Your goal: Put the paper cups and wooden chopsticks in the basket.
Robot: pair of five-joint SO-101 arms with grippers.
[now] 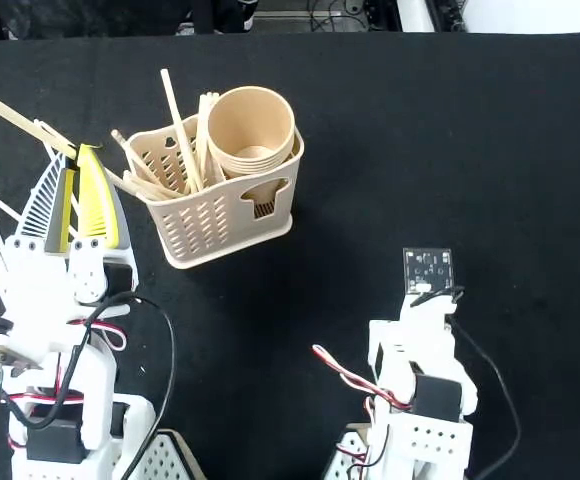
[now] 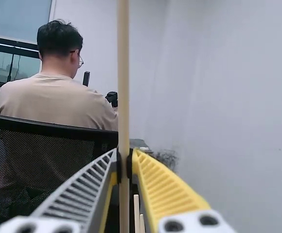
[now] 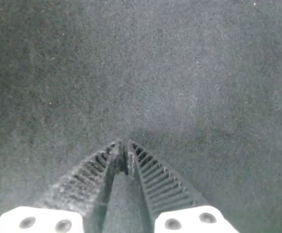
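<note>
The black cloth table [image 1: 470,150] takes up nearly the whole high view. A strip of floor with cables runs along its 12 o'clock edge. Seen from the left wrist, the room is a pale wall [image 2: 228,97], a window, and a man seen from behind beyond the black mesh back of a chair [image 2: 44,145]. The left arm [image 1: 55,330] stands at 8 o'clock on the table and the right arm [image 1: 420,380] at 5 o'clock, well apart from each other. The cream slotted basket [image 1: 220,215] sits upright toward 11 o'clock from the table's middle. It is just beside the left arm's reach and well clear of the right arm. Inside it, at its 2 o'clock corner, the paper cups [image 1: 253,125] are nested in one stack, mouths up. The rest of the basket holds a bundle of wooden chopsticks [image 1: 182,125], standing on end and fanning out toward 10 to 12 o'clock. The left gripper [image 1: 75,152] is at the basket's 9 o'clock side, its jaws clamped on one more chopstick [image 1: 15,118]. That chopstick's long axis runs from 10 o'clock at the view's edge down toward 4 o'clock, pointing at the basket's near wall. Whether its far end touches the basket cannot be told. From the left wrist this chopstick [image 2: 123,73] rises straight out between the closed fingertips. The right gripper [image 3: 126,158] hangs low over bare cloth, its jaws together and holding nothing.
</note>
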